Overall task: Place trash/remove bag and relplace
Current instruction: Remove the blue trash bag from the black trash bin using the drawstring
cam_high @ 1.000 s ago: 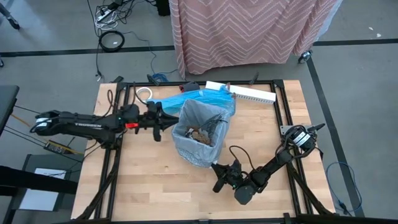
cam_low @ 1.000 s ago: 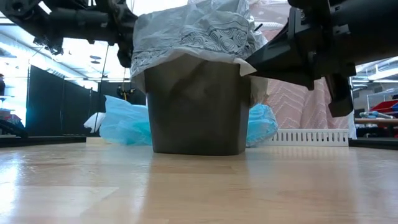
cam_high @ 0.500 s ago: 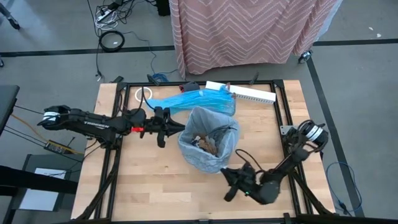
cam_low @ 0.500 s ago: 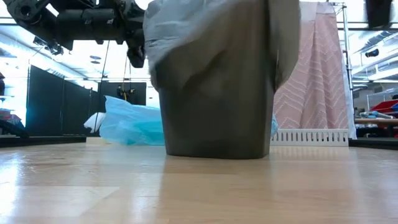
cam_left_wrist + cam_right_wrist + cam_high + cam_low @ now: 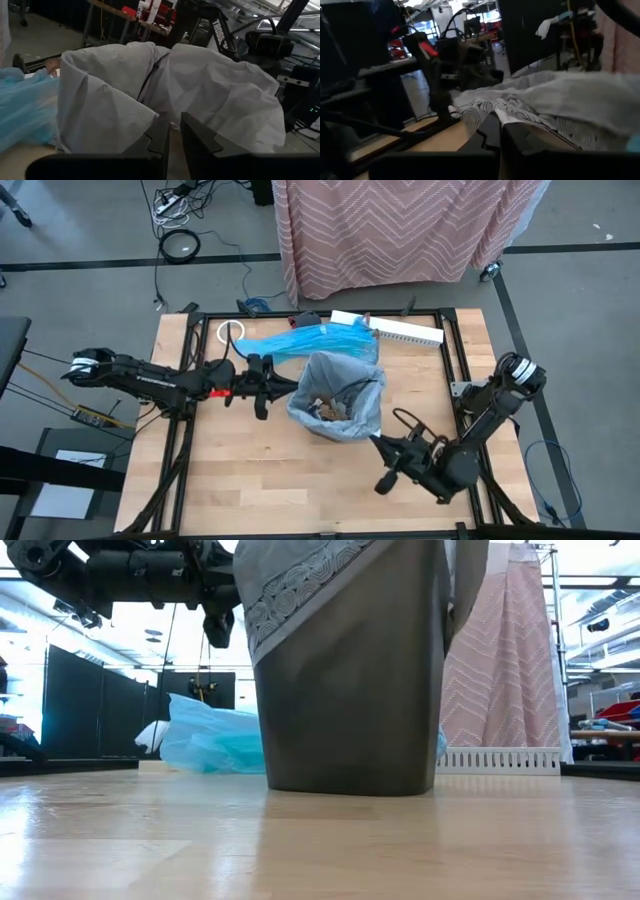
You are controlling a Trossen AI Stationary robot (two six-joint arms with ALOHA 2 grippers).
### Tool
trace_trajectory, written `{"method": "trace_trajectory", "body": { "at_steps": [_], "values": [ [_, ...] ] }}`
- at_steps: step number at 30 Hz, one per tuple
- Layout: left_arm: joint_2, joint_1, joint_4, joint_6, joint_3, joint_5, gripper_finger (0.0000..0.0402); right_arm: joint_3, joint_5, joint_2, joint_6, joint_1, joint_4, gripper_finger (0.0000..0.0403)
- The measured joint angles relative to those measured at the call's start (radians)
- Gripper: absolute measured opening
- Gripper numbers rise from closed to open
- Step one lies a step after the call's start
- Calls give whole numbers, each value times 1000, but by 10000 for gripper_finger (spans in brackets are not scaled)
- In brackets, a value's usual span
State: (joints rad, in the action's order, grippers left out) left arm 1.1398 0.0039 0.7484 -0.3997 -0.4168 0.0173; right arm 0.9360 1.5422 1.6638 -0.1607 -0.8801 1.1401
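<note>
A dark bin [image 5: 350,710] stands on the table's middle, lined with the grey bag [image 5: 345,385], whose rim is turned over the bin's edge. Brown scraps of trash [image 5: 326,410] lie inside. My left gripper [image 5: 290,385] reaches level from the table's left and is part open by the bag at the bin's left side. My right gripper [image 5: 378,442] stands raised at the bin's near right and is shut on the bag [image 5: 530,107] there. In the low view the bag's patterned band [image 5: 300,590] slants up toward the right. My left gripper has the bag's turned-over rim [image 5: 172,117] in front of its two fingers, on the bin's left side. The fingers come level from the table's left. The bag drapes slack over the bin's edge beyond them. My right gripper pinches a pale edge of the bag's rim [image 5: 503,116] between its shut fingers, coming level from the bin's near right. From the fingers the film runs back toward the bin, and that side of the rim is raised.
A bright blue plastic bag [image 5: 320,340] lies just behind the bin. A white tape roll [image 5: 232,332] sits at the far left, a white ribbed strip [image 5: 405,330] at the far edge. Black frame rails [image 5: 455,370] run along the table's sides.
My right gripper has risen a good way and gone toward the table's right edge, rolling as it went. The bag's rim on that side has been drawn up, and the bin has slid a little to the right. My left gripper has moved slightly right, toward the bin.
</note>
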Motion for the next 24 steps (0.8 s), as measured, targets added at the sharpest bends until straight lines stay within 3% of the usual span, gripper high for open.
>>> {"method": "trace_trajectory", "body": {
  "at_steps": [13,20,24],
  "values": [
    [44,-87,47,-4,-1,-42,54,0,28,-48,-266,155,12,0],
    [182,-132,194,-13,-6,-48,54,0,16,-118,-407,244,12,0],
    [276,-145,192,-25,-54,-48,54,0,-41,-134,-473,287,11,0]
  ]
}}
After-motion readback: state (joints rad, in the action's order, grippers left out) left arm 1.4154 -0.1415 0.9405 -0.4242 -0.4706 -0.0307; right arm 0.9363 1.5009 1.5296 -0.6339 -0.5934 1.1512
